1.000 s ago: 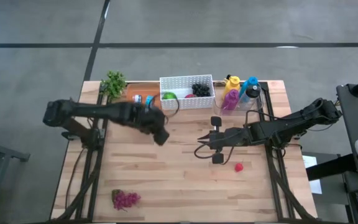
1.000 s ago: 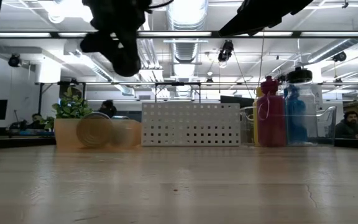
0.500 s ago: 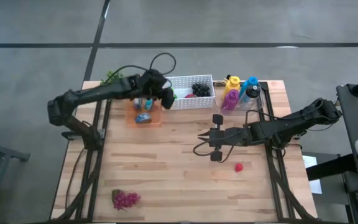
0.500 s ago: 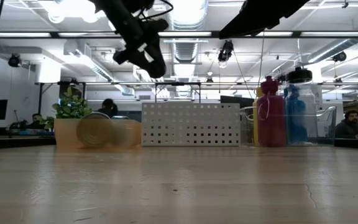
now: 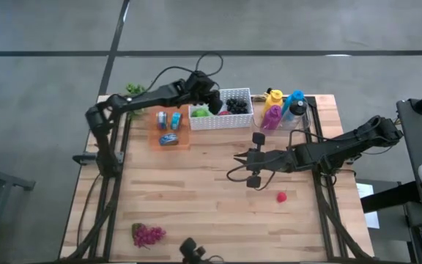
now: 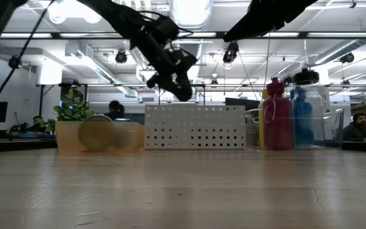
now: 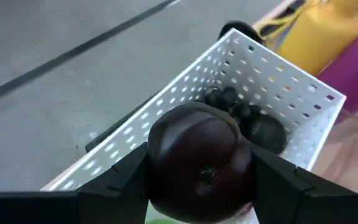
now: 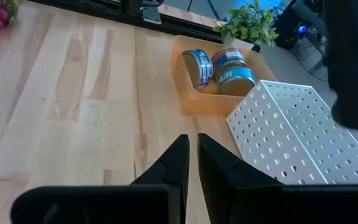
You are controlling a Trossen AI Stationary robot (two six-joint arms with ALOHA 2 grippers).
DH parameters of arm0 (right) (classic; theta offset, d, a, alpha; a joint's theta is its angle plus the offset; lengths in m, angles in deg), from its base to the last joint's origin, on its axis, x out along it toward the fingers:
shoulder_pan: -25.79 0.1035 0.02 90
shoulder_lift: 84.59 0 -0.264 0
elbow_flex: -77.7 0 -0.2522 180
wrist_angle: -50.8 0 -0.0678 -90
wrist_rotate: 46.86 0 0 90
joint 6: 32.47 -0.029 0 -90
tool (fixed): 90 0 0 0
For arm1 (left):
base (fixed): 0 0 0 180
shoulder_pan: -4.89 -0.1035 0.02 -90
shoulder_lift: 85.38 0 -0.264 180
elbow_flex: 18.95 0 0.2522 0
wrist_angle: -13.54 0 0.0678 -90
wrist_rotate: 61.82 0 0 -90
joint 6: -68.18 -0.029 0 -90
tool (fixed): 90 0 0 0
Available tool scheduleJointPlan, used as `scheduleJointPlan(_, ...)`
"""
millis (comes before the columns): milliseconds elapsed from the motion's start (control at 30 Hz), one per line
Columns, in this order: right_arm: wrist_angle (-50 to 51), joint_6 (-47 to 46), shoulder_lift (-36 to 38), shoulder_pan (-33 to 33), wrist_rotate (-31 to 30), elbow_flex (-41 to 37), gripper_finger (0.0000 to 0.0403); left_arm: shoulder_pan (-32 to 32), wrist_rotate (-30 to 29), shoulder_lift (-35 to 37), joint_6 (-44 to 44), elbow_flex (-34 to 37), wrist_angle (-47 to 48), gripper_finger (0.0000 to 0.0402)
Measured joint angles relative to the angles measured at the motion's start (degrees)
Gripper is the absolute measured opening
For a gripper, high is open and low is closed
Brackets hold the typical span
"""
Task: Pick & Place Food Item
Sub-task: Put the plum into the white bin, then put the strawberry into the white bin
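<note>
My left gripper (image 7: 201, 186) holds a dark red round fruit (image 7: 201, 158) over the left part of the white perforated basket (image 5: 220, 108) at the table's far edge. The low view shows that gripper (image 6: 173, 79) above the basket's rim (image 6: 196, 108). Inside the basket lie dark grapes (image 7: 229, 99) and a green item (image 5: 199, 112). My right gripper (image 5: 234, 165) hangs shut over the table's middle right, with nothing between its fingers (image 8: 192, 155). A small red fruit (image 5: 281, 196) lies on the table near it. My left gripper pinches the dark red fruit between its two fingers, one on each side of the fruit (image 7: 157, 165). The fingers slant downward toward the far edge. The fruit is lifted clear above the basket, its dimpled end (image 7: 205, 173) facing the wrist camera.
An orange tray with cans (image 5: 168, 128) and a small plant (image 5: 134, 92) stand left of the basket. A clear bin of coloured bottles (image 5: 280, 110) stands to its right. A bunch of pink grapes (image 5: 148, 235) lies near the front left corner.
My left gripper has swung from the table's middle toward the far edge and then toward the right. It has passed over the orange tray and now stands above the basket, turning as it went. My right arm has kept its place.
</note>
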Motion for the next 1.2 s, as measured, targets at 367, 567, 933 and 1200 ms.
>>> scheduleJointPlan(367, -0.25, -0.19, 0.0, 0.0, 0.04, 0.0, 0.0028, -0.46, 0.38, -6.85, -2.03, -5.23, 1.32, 0.0213)
scheduleJointPlan(567, -0.29, -0.1, 0.0, 0.0, 0.04, 0.0, 0.0028, -0.73, -0.05, -6.82, -2.23, -5.19, 1.06, 0.0211)
scheduleJointPlan(933, -0.38, 0.02, 0.0, 0.0, 0.07, 0.0, 0.0028, -0.85, -0.07, -6.85, -2.19, -5.17, 1.15, 0.0278)
scheduleJointPlan(1200, -0.36, 0.04, 0.0, 0.0, 0.11, 0.0, 0.0028, -0.83, -0.08, -6.85, -2.19, -5.17, 1.17, 0.0315)
